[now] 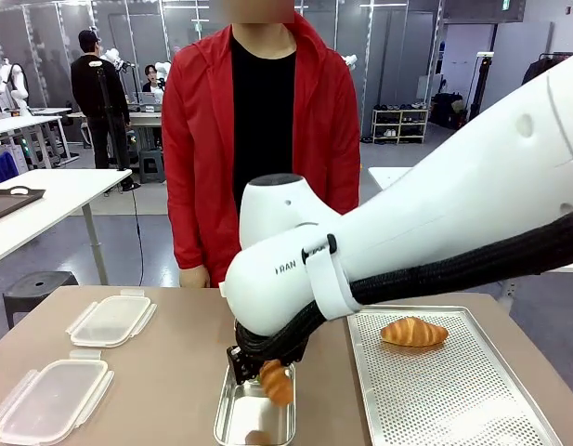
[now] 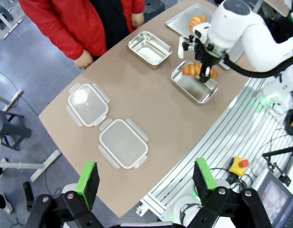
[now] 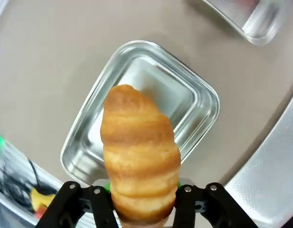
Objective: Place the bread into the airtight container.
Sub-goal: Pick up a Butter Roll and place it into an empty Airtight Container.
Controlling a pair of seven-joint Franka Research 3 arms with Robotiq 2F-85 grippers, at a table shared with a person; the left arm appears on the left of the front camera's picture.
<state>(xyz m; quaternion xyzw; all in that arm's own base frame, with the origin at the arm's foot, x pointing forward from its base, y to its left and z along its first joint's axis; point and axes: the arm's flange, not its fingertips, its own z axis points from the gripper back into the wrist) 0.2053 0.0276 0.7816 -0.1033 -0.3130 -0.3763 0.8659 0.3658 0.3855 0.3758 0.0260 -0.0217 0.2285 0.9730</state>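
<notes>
R tool (image 3: 142, 205) clenched on croissant (image 3: 139, 161), pinching it across the body so it lies roughly level, sticking out on both sides of the jaws, with the steel container (image 3: 158, 88) directly under it. Bread looks above the container floor, not resting yet. Judged step: lower, then let go. L tool (image 2: 146, 176) released, empty, parked high off the worktop (image 2: 151, 109) edge, prob. to stay out of the R arm's way. Spare container (image 2: 149, 47) sits nearer the person. Clear lids (image 2: 88, 104) lie aside, so containers stay open for loading. 2nd croissant (image 1: 413, 332) waits on tray (image 1: 453, 400).
</notes>
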